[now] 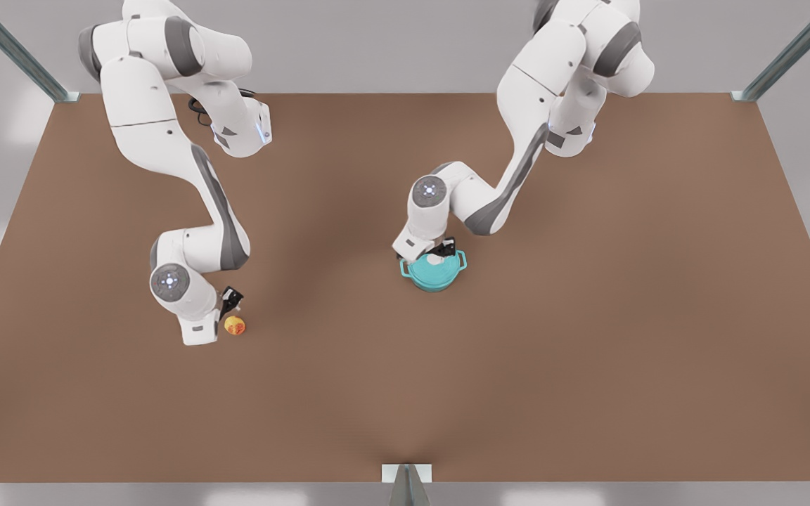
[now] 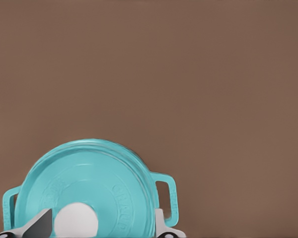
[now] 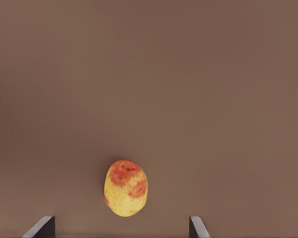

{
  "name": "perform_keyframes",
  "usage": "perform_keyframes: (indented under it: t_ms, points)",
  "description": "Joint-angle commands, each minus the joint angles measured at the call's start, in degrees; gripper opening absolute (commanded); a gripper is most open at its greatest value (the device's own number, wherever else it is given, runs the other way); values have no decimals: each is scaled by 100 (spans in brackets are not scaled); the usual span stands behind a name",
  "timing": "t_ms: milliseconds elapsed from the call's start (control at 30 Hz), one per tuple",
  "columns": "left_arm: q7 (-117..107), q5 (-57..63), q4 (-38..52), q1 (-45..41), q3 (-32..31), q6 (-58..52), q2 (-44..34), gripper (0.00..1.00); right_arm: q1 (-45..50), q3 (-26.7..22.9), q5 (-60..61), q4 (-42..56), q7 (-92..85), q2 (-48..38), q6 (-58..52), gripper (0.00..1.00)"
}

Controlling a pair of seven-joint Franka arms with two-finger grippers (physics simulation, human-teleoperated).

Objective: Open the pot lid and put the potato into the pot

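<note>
Nothing done yet: lid (image 1: 432, 265) on pot (image 1: 433, 279); left gripper (image 1: 441, 251) fingers open astride knob. Right gripper (image 1: 230, 301) open by potato (image 1: 235, 325) on surface (image 1: 588, 351).

Both arms wear glossy white shells with dark grey bands at the joints. Each wrist carries a round grey cap with a ring of small blue-white lights. A black cable loops beside one arm's upper link. Fingers are black, tipped light grey.

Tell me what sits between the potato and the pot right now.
Nothing: in the front view, only bare brown table separates the potato from the pot, whose pot lid is on.
</note>
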Motion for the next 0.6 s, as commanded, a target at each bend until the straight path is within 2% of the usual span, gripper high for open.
perform_keyframes:
  t_ms: [0,300,333,400,467,567]
  points:
    - [-613,25,-105,6,6,114,-40,100,-2,0,150,5,-933,37,-161,100]
    - [-613,165,-395,-3,6,176,-92,100,7,9,291,119,-687,555,182,100]
    - [-613,165,-395,-3,6,176,-92,94,-2,9,291,146,-696,581,208,100]
    - [-613,165,-395,6,6,176,-83,74,-28,0,282,163,-705,643,235,100]
    - [-613,165,-386,6,6,176,-83,45,-28,0,282,225,-731,643,235,100]
    - [-613,165,-378,6,6,176,-92,33,-116,0,265,392,-828,766,235,100]
